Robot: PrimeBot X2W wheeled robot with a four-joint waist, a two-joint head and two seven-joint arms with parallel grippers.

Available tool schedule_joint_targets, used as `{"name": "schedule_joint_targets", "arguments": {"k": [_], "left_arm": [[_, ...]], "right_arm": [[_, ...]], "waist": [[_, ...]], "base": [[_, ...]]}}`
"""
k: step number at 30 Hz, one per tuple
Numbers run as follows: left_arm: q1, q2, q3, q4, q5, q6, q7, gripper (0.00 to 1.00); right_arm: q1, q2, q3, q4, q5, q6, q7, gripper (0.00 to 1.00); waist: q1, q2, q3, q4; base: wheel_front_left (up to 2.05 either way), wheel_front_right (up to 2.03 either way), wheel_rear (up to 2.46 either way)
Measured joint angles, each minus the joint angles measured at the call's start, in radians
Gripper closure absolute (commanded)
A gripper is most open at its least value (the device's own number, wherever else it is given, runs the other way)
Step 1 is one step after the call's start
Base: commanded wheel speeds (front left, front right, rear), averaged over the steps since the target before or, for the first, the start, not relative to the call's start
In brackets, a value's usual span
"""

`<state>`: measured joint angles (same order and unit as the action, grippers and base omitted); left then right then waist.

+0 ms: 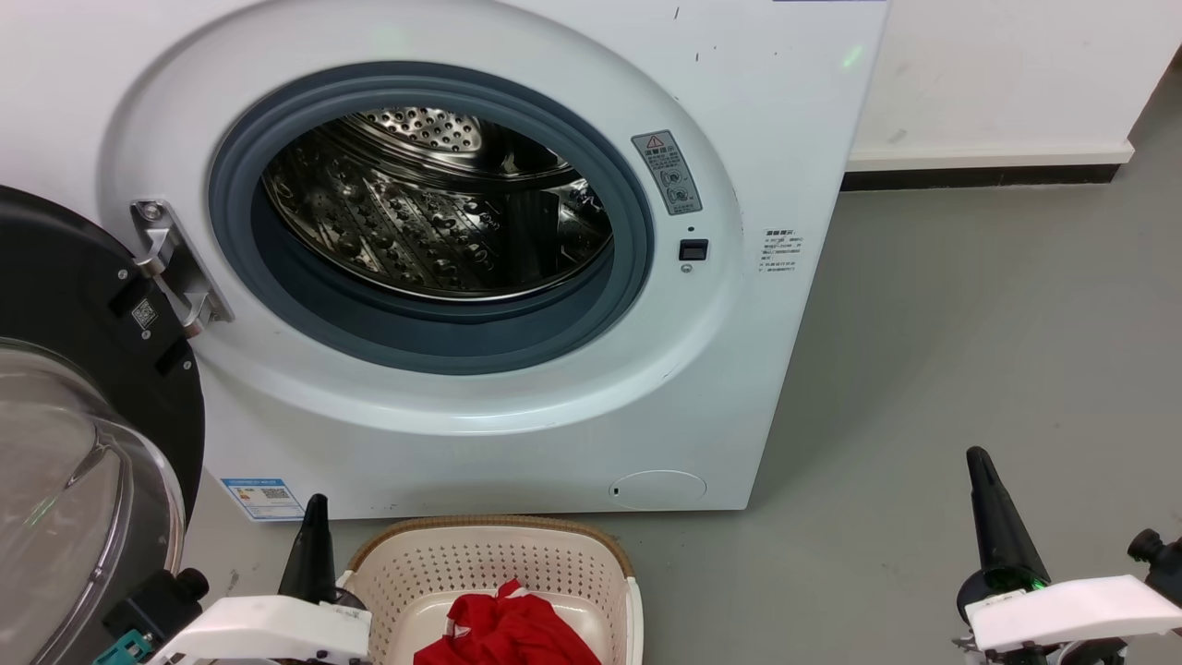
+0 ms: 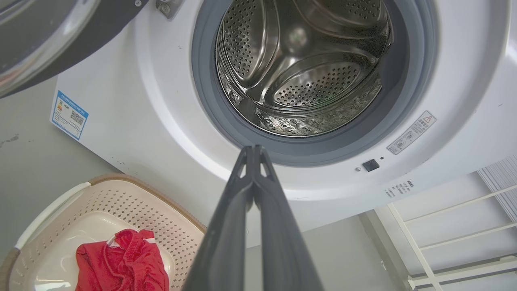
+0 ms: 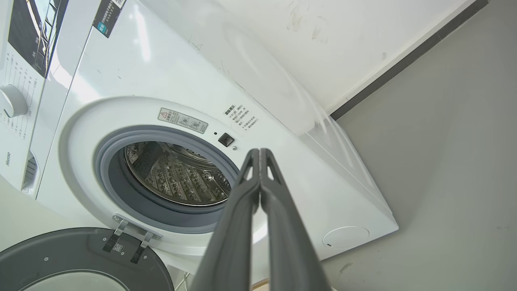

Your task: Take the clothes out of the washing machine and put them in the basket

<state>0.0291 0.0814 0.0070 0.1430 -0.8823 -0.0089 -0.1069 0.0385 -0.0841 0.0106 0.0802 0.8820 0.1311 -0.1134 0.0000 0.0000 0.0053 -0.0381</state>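
my rig faces the machine (image 1: 572,434), its door (image 1: 55,277) open wide on the hinge at the left, the glass bowl of it bulging toward the head camera. through the grey ring of the opening the perforated steel drum (image 1: 434,222) gleams, its ribs and holes sharp in the left wrist view. the basket (image 1: 480,559) stands on the grey floor (image 1: 970,323) just in front of the machine, below the opening and a little right of its middle. the clothes (image 1: 517,633) lie in the basket, a crumpled red heap on its bottom with a sliver of white at one edge; how many pieces make the heap i cannot tell. my left gripper (image 1: 316,506) hangs just beside the basket's left rim, fingers pressed flat together and clasping nothing, tips aimed at the lower lip of the opening in its own wrist view. my right gripper (image 1: 979,459) hangs well apart from the basket, off to the right over the floor, fingers likewise squeezed tight with nothing between them; its wrist view looks up along them at the machine's front and the white wall (image 3: 343,48) behind. a blue label (image 1: 263,499) sits at the machine's lower left corner, near the left gripper's tip.
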Motion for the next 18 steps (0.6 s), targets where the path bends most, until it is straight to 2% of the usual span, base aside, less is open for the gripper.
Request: {"name": "schedule_joint_targets", "arguments": {"k": [18], "left_arm": [[-0.038,0.002,0.013,0.027,-0.224,-0.035,0.05,1.0]], "right_arm": [[-0.038,-0.003,-0.017,0.048,0.223,0.0,0.049,1.0]], "waist": [[0.0,0.0,0.0,0.009]], "base": [[0.0,0.0,0.0]]}}
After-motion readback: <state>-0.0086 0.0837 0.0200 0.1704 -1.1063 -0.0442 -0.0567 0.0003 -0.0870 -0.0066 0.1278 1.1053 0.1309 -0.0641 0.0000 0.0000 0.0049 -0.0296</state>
